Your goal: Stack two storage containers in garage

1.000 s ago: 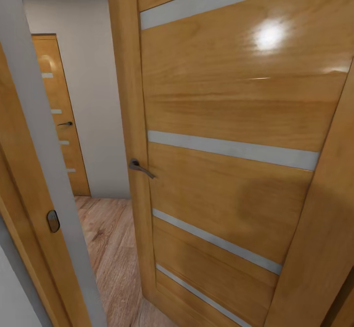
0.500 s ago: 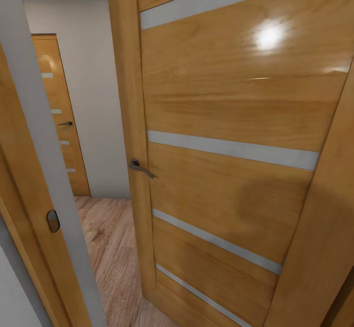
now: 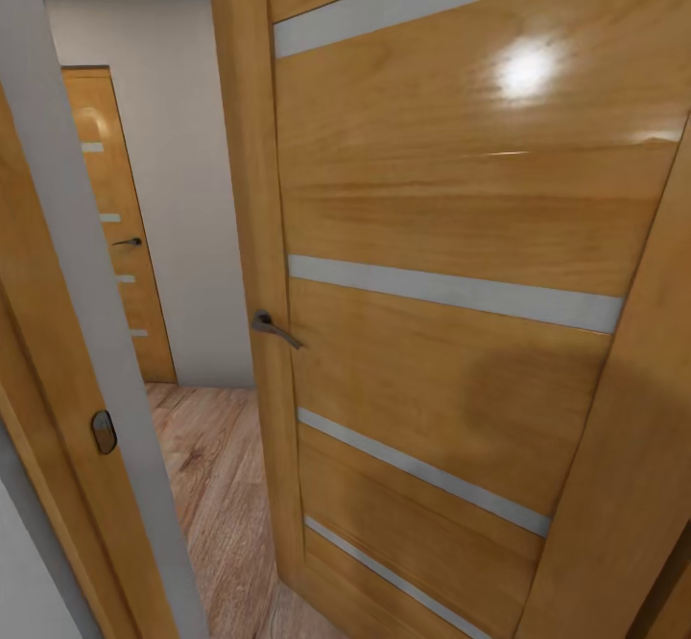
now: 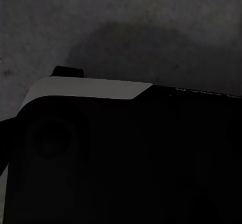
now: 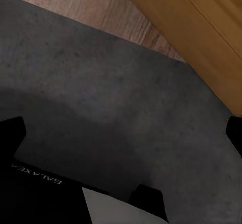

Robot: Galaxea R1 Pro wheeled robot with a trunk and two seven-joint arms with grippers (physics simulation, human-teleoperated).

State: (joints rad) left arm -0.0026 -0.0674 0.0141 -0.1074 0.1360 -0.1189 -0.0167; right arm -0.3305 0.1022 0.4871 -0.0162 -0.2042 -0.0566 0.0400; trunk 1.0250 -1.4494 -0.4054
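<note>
While the robot stands nose-up to the open wooden door (image 3: 451, 265), neither storage container is anywhere to be seen, so which arm is nearer I cannot tell. The door crowds the right; the passable gap lies left, over wood-plank floor (image 3: 216, 485) toward a far closed door (image 3: 115, 226). Under the wrists: dark grey floor (image 5: 101, 82). Gripper openings: can't tell

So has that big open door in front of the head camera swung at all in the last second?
No. The door has stayed put: its handle sits at the same spot against the white wall and the far door.
</note>
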